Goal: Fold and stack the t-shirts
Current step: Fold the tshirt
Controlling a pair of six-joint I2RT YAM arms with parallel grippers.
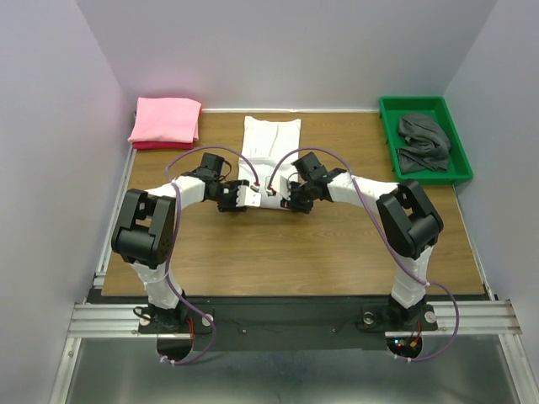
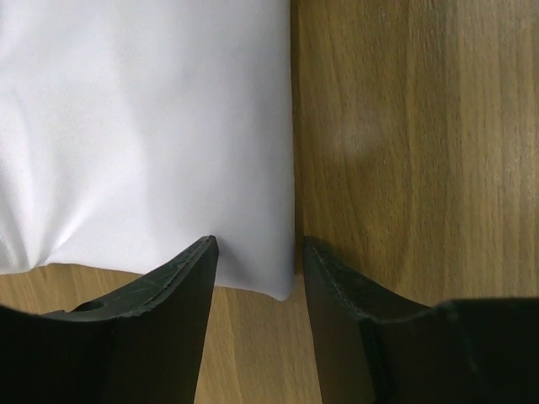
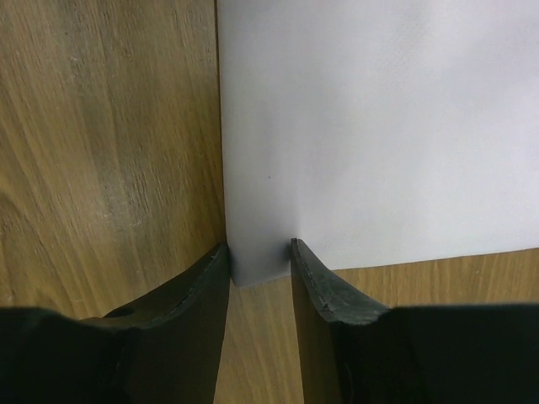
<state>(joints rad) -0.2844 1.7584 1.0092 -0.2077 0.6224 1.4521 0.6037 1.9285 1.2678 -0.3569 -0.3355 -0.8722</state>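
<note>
**Top external view: left gripper [image 1: 249,195] and right gripper [image 1: 278,195] at the near edge of the white t-shirt [image 1: 271,139]**

At the far left corner of the table [image 1: 295,252] lies a pink stack [image 1: 165,119] of folded shirts, well apart from the arms. The white t-shirt lies flat at the middle rear, folded into a narrow strip.

Left wrist view: the left gripper [image 2: 257,248] stands moderately parted over one near corner of the white t-shirt [image 2: 143,135]. The cloth lies flat between the fingers [image 2: 181,286], not pinched.

Right wrist view: the right gripper [image 3: 259,248] straddles the other near corner of the t-shirt [image 3: 379,126]. Its gap is narrower, and the cloth lies flat here too.

At the far right, a green tray [image 1: 385,126] holds a crumpled gray t-shirt [image 1: 424,143].
</note>
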